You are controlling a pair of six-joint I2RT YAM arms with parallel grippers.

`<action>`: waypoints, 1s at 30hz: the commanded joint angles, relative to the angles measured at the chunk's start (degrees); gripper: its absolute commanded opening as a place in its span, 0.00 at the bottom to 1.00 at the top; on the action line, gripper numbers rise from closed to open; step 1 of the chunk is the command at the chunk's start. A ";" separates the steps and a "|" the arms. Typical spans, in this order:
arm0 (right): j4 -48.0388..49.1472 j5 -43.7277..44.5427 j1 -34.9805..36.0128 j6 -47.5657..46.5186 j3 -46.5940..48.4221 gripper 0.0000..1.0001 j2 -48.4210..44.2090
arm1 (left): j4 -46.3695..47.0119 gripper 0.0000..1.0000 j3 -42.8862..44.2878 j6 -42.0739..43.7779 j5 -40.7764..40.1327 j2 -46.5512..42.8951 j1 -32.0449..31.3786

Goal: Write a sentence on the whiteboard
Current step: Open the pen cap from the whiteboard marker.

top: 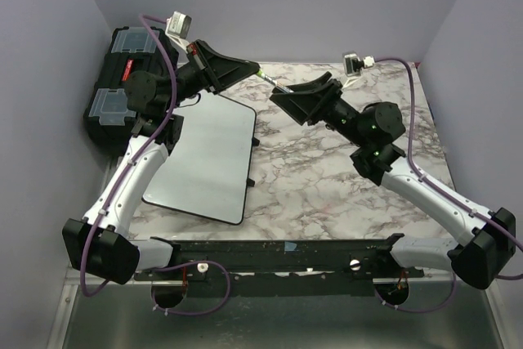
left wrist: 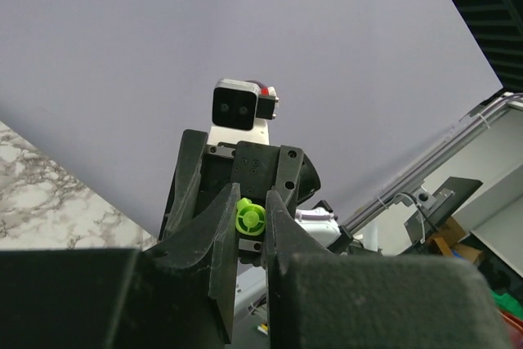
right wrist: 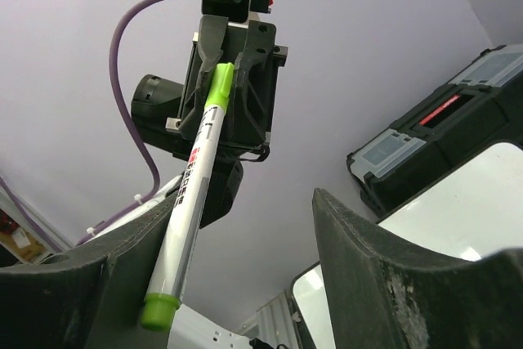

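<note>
The green marker (top: pixel 270 81) is held in the air above the far edge of the tabletop (top: pixel 327 177), roughly level, where both arms can reach it. The left pincer (top: pixel 245 67) is clamped on one end of the barrel; in the left wrist view its fingers are pressed against a green end piece. The right pincer (top: pixel 288 104) is set around the opposite end with its jaws apart. In the right wrist view the barrel lies along one finger, while the other finger stands clear of it. This arrangement is judged to serve either a transfer of the marker or removal of its cap; which end bears the cap cannot be told.

The whiteboard (top: pixel 204 153) is laid flat near the left edge of the tabletop, slightly skewed. No sentence is visible on its face, so writing is judged not yet begun. A black toolbox (top: pixel 114 71) is placed beyond the far left corner.
</note>
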 commanded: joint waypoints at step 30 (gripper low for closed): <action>9.72 -3.52 -0.21 5.14 5.79 0.43 8.06 | -11.86 0.00 -2.49 13.17 -2.48 -1.99 0.15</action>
